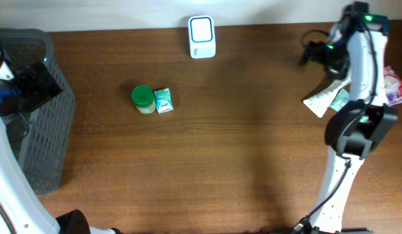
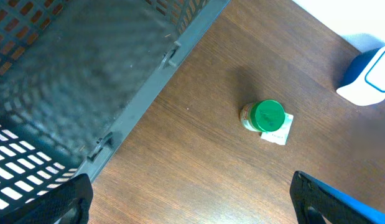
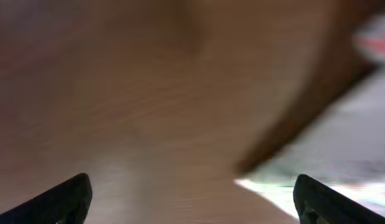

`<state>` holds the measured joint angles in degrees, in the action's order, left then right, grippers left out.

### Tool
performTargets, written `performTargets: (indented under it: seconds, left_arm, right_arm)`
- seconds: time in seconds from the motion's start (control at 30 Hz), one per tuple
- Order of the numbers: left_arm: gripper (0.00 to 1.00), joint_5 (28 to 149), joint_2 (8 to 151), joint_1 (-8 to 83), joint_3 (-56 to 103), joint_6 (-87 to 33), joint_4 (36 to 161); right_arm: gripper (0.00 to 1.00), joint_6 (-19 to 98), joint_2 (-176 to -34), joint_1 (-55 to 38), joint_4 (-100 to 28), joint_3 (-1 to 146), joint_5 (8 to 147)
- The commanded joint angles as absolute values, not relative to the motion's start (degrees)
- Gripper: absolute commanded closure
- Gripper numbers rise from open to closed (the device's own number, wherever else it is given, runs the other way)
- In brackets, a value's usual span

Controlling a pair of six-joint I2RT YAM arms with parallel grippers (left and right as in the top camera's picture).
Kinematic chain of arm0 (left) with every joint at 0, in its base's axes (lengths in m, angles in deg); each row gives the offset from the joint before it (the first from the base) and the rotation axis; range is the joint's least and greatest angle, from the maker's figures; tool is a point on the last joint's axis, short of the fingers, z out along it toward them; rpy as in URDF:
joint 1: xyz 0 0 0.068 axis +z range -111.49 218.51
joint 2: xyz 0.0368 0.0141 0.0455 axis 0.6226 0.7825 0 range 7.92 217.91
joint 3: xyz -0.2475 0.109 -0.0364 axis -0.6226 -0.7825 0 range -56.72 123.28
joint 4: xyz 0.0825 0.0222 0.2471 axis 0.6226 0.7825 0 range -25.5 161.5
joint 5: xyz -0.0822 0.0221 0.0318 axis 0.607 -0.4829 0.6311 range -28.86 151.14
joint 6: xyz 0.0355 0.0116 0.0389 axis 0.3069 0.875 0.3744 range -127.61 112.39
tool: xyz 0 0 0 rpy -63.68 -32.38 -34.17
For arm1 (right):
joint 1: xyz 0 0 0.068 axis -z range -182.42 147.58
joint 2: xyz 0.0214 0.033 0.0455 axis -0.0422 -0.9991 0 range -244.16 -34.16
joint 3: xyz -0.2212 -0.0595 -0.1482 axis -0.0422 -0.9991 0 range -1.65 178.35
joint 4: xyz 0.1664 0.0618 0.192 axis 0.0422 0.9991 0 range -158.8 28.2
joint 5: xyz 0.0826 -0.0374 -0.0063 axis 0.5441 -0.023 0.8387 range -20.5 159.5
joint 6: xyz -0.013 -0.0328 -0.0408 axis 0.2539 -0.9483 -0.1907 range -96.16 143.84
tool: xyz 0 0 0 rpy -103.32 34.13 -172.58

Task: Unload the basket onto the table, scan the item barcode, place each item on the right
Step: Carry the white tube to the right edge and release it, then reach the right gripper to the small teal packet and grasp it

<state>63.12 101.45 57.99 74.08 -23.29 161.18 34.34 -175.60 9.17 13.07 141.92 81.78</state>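
Green-lidded jar (image 1: 143,99) and small green packet (image 1: 163,101) sit touching on the wooden table, well apart from the white scanner (image 1: 202,36). Left gripper (image 2: 192,205) and right gripper (image 3: 192,202) both gape wide, empty. Nothing faces the scanner, so pickup and scanning seem not yet done.

It looks like a mock shop checkout built on a robot test rig. A brown wooden bench (image 1: 239,156) carries a white-and-blue scanner (image 1: 202,37) at top centre and a grey mesh basket (image 1: 58,117) at far left. Small groceries lie about: a green-lidded jar (image 1: 143,99), a carton (image 1: 163,101) and packets (image 1: 327,101) at right. White arms (image 1: 337,175) stand at both sides.
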Motion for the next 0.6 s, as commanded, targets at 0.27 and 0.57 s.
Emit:
performTargets:
  seconds: [0.27,0.57]
  left_arm:
    - [0.01,63.3,100.9,58.2,74.2,-23.6,161.2]
    - [0.01,63.3,100.9,58.2,74.2,-23.6,161.2]
  right_arm:
    - [0.01,32.6,-174.4,-21.4,6.9,140.7,88.6]
    - [0.05,34.4,-174.4,-31.2,-5.1,129.7,85.8]
